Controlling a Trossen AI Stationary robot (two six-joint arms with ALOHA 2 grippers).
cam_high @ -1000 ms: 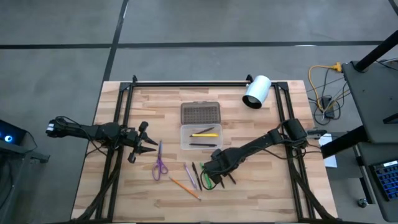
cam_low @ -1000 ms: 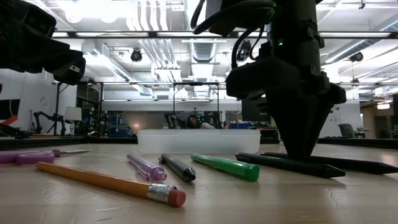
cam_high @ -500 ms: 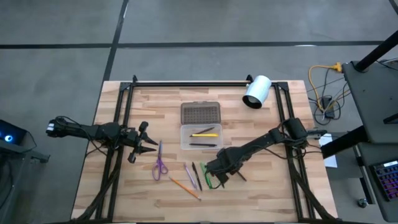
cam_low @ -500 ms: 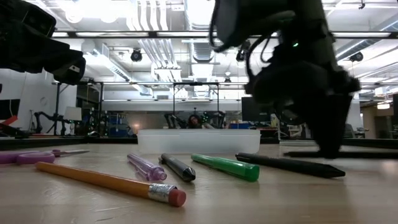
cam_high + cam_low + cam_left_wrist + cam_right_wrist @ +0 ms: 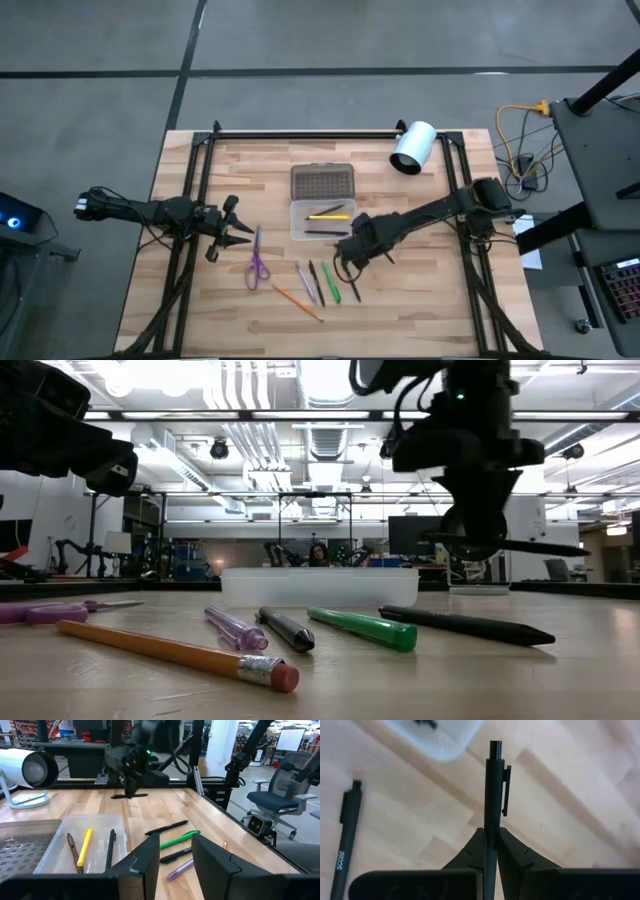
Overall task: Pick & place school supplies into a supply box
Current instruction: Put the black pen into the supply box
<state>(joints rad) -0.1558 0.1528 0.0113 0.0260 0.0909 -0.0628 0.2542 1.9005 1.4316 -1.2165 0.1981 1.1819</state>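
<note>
My right gripper (image 5: 352,250) hangs over the table just near of the supply box (image 5: 323,220), shut on a black pen (image 5: 540,546). The clear box holds a yellow pen and dark pens, and its dotted grey lid (image 5: 322,182) lies open on the far side. On the table lie an orange pencil (image 5: 170,652), a purple pen (image 5: 235,628), a dark pen (image 5: 285,628), a green pen (image 5: 360,628), a black pen (image 5: 465,625) and purple scissors (image 5: 257,262). My left gripper (image 5: 245,232) waits open at the left, clear of them. My right gripper pinches the black pen's barrel (image 5: 491,822) between its two fingers, well back from the clip end (image 5: 505,790). The fingers come from above, pointing steeply down, and lie across the pen. The pen is level and lifted clear of the table.
A white cylinder (image 5: 412,147) lies at the table's far right corner. Black frame rails (image 5: 200,200) run along the left and right sides and the far edge. Bare wood shows right of the box and along the near edge.
My right gripper has risen from the table and gone toward the far edge, nearer the box. It has tipped more steeply downward. The black pen that lay farthest right on the table is now lifted clear and level in its fingers. The other supplies have stayed put.
</note>
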